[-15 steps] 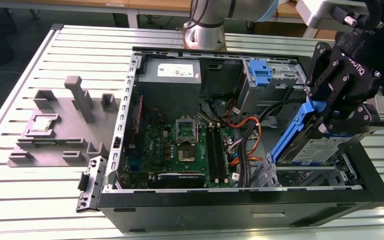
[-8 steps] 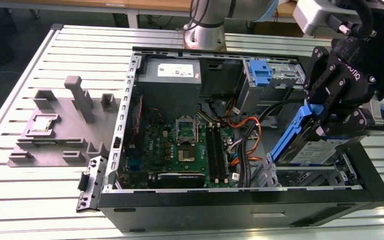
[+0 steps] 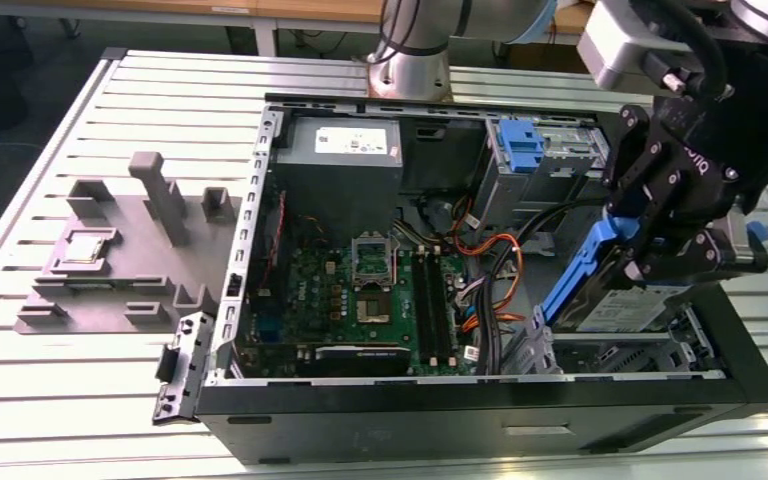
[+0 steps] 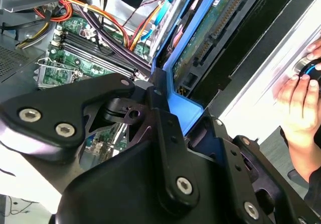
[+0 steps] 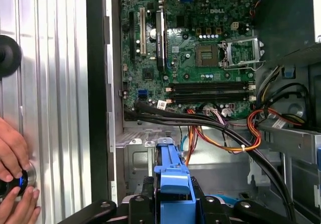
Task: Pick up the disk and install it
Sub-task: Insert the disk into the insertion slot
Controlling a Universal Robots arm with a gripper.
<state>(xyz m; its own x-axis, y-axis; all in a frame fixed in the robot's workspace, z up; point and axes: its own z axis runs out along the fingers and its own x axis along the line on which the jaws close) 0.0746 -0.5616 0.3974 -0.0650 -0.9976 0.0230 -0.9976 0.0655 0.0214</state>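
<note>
Disk [image 3: 631, 300] hangs tilted in the exterior view, clamped between the jaws of the gripper [image 3: 651, 258], bay [image 3: 618, 355] just below them: picked up, not yet installed. In the second wrist view its blue rail [image 4: 176, 102] sits pinched between the jaws. In the first wrist view likewise, motherboard [image 5: 200, 58] beyond them. The disk's white label [image 3: 611, 316] cannot be read.

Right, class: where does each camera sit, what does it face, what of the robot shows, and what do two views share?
Exterior view: off the arm, looking down into the open computer case; arm and gripper, clamped on the disk, show.
Second wrist view: at the wrist, facing the disk's underside and motherboard past the gripper's links.
First wrist view: at the wrist, facing the motherboard over the disk's blue rail.
Shared: both wrist views catch a person's hand.
</note>
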